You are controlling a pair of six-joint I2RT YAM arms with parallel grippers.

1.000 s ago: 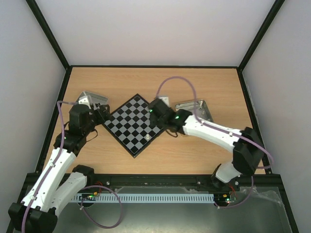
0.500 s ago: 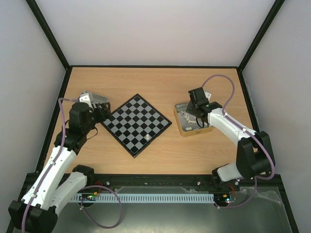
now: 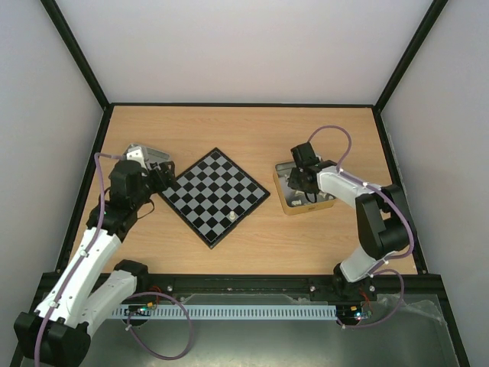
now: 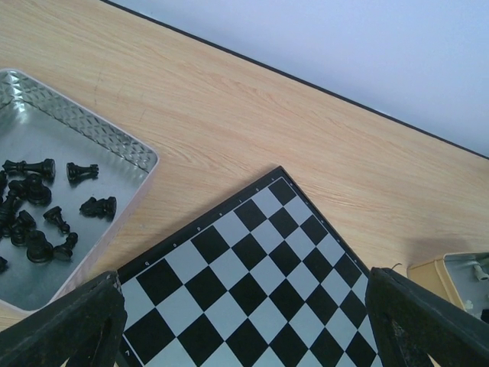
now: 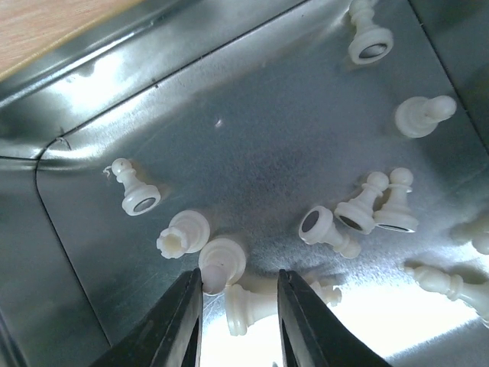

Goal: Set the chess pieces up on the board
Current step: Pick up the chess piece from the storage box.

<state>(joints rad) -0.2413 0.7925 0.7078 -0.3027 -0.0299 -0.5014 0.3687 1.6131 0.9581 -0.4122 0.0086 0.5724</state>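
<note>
The board (image 3: pixel 216 197) lies cornerwise in the middle of the surface (image 3: pixel 244 130). A lone white piece (image 3: pixel 231 217) stands on a square by its near-right edge. Tiny pale marks along the board's black border are too small to read.

Just left of the board, a metal tray (image 4: pixel 114 138) holds black pieces (image 4: pixel 34 206) in a loose heap. The left claw (image 4: pixel 243 306) hangs over the board's left corner beside that tray, its fingers (image 4: pixel 69 329) wide apart with nothing between them.

Right of the board and apart from it, a second tray (image 3: pixel 283 199) holds the white chess pieces (image 5: pixel 367 206), most of them on their sides. The right claw (image 5: pixel 238 317) is down inside this tray. Its fingers (image 5: pixel 179 321) are drawn close on either side of one toppled piece (image 5: pixel 244 306); whether they actually pinch it I cannot tell.
</note>
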